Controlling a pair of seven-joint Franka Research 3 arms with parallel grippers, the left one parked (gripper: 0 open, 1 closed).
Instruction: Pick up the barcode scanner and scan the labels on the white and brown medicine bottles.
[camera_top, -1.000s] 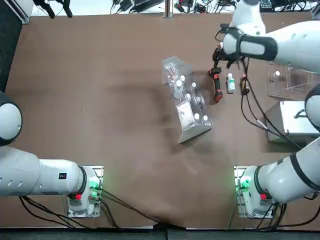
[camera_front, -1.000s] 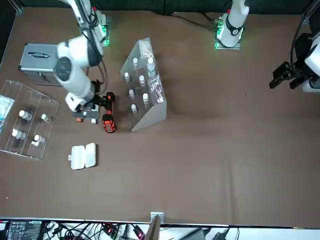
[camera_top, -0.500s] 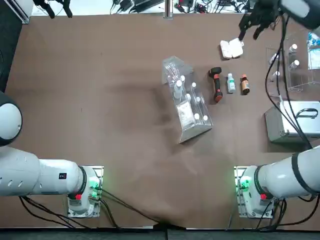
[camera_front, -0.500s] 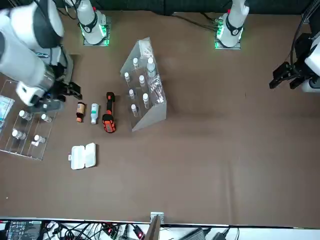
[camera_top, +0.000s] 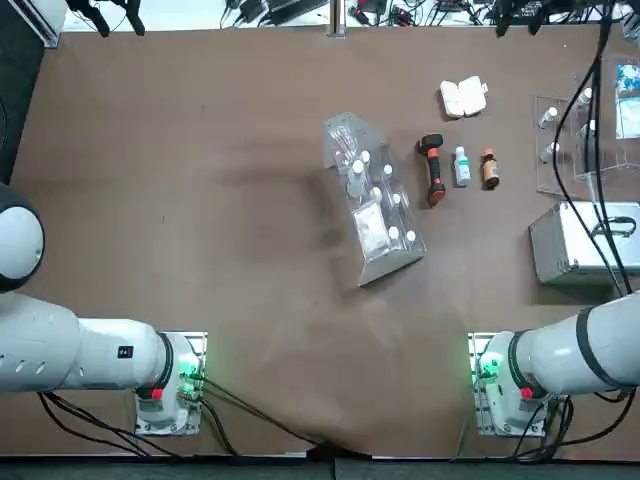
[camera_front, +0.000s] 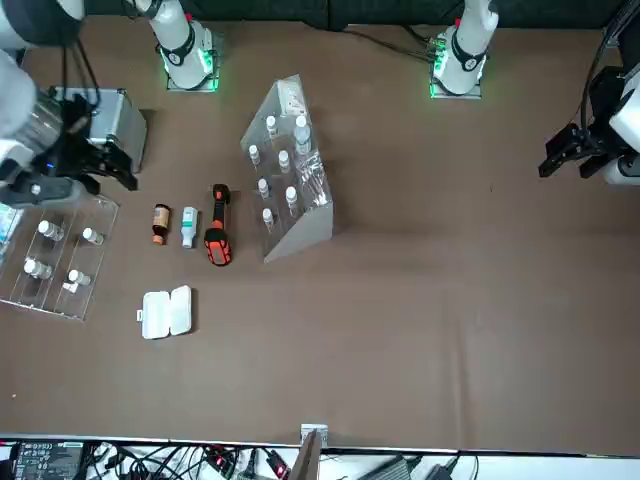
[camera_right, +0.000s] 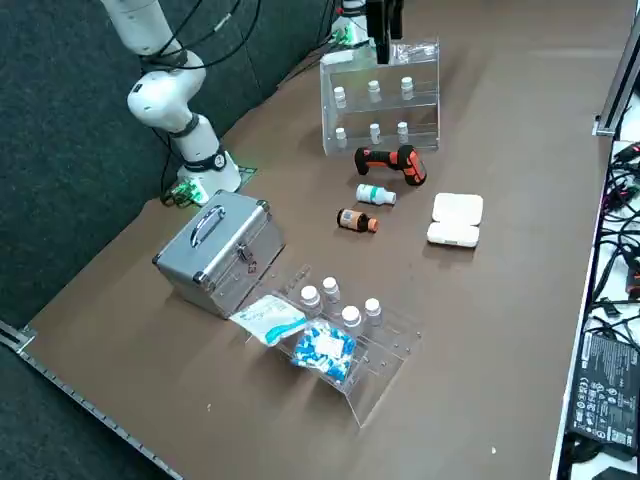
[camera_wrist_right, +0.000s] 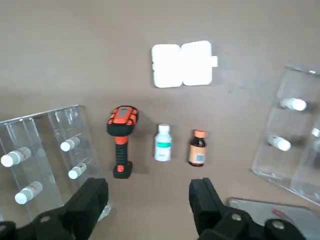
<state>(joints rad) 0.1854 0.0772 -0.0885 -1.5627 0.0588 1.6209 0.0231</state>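
1. The barcode scanner lies on the table, its head pointing away from the robot's bases and its red-orange-banded handle towards them.
2. The white bottle, with its bluish-green label, lies just beside the scanner, on the robot's right, not touching it.
3. The brown bottle, orange-capped, lies just beyond the white 1, so the 3 items form a loose row.
4. The right gripper hangs above the table, well apart from the scanner; its 2 fingers are spread wide, released, with nothing between them.
5. An open white case lies near the bottles, farther from the robot's bases.
6. On the scanner's left stands 1 clear rack of white-capped vials.
7. On the bottles' right is another clear rack, holding 4 white-capped vials and a bag of blue-and-white pieces.
8. A silver metal box stands beside that rack, nearer the bases.
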